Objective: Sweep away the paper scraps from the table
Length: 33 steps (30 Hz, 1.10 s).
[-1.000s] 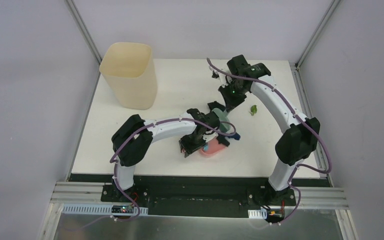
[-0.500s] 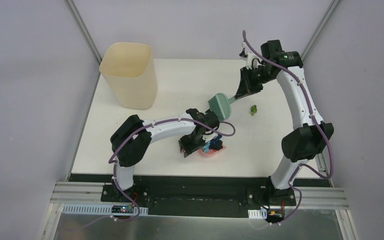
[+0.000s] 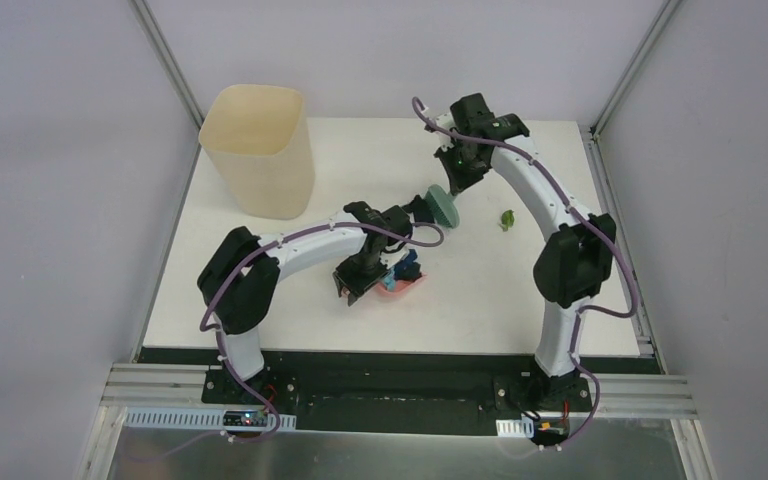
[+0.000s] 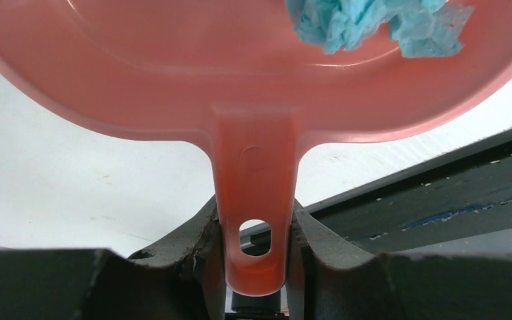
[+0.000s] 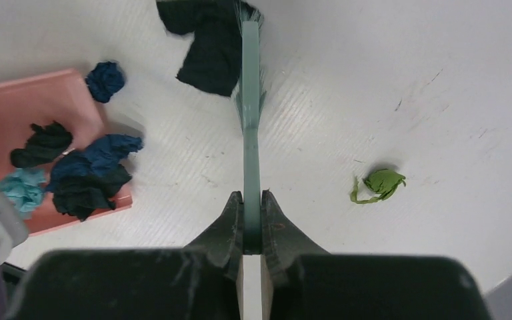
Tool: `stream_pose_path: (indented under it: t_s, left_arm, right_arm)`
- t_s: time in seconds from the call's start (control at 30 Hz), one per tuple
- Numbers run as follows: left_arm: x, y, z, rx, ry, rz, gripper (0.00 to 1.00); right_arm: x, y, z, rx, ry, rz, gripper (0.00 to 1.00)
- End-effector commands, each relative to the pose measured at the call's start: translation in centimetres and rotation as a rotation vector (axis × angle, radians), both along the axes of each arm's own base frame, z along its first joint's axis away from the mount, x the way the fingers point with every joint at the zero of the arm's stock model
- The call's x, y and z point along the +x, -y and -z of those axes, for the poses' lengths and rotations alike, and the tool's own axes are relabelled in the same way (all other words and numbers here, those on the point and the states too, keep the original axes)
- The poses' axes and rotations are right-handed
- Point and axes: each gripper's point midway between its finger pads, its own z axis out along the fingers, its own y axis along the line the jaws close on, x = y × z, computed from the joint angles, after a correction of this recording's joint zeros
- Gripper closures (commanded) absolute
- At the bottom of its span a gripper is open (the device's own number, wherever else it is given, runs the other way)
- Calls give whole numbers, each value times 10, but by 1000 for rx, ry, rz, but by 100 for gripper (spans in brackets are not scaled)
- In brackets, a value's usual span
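Pink plastic is filling the left wrist view, where the left gripper [image 4: 255, 227] is clamping the dustpan [image 4: 173, 67] by its handle, one finger pressing on each side beside the hanging hole. A light blue scrap [image 4: 373, 27] is lying inside the pan. The pan is resting on the table [image 3: 520, 300] with its open edge facing the brush. The right gripper [image 5: 252, 207] is squeezing the thin teal handle of the brush [image 5: 251, 133], its fingers closed tight against it. The bristles are pointing away from the wrist; whether they are touching the table I cannot tell. A black scrap [image 5: 207, 53] is lying right against the bristles, on their left in the right wrist view. A dark blue wad [image 5: 105, 80] is sitting on the table just beside the pan's lip. Inside the pan, black, dark blue and light blue wads are bunching together near the open edge, with one dark blue piece hanging over the lip. A green scrap [image 5: 381, 182] is lying alone on the table, on the brush's other side and well apart from the pan. The bin [image 3: 260, 150] is standing upright at the table's far left corner.
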Motion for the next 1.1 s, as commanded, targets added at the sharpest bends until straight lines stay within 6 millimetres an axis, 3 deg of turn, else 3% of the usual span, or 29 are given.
stream_pose_path:
  t_s: [0.0,0.17,0.27,0.5,0.63,0.73,0.87,0.93,0.97,1.0,1.07]
  left_arm:
    - [2,-3,-15,-23,36,-27,100]
    - [-3,-16,-23,-34,60,-48,100]
    - [-5,-27,-27,-53,80,-83,100]
    - [-4,-45,-26,-44,102,-127,100]
    - [0,-50,-7,34,60,-138,100]
    - [3,-53,4,96,24,-142,100]
    - [10,-50,11,140,-2,-138,100]
    - [14,-46,12,136,0,-135,100]
    - [15,-45,11,133,3,-134,100]
    - [16,-44,11,132,8,-133,100]
    - [17,-44,9,130,16,-134,100]
  right_arm:
    - [21,3,-17,-94,111,9,100]
    - [20,10,-53,-110,199,22,100]
    - [29,17,-61,-143,261,36,100]
    - [79,6,-34,-238,308,9,100]
    - [83,-20,-9,-226,246,-31,100]
    - [56,-50,4,-186,170,-98,100]
    - [-3,-81,14,-91,36,-203,100]
    - [-51,-99,8,73,-149,-252,100]
    - [-84,-116,-6,233,-282,-302,100]
    - [-104,-121,-17,312,-356,-322,100]
    - [-117,-115,-29,334,-355,-314,100]
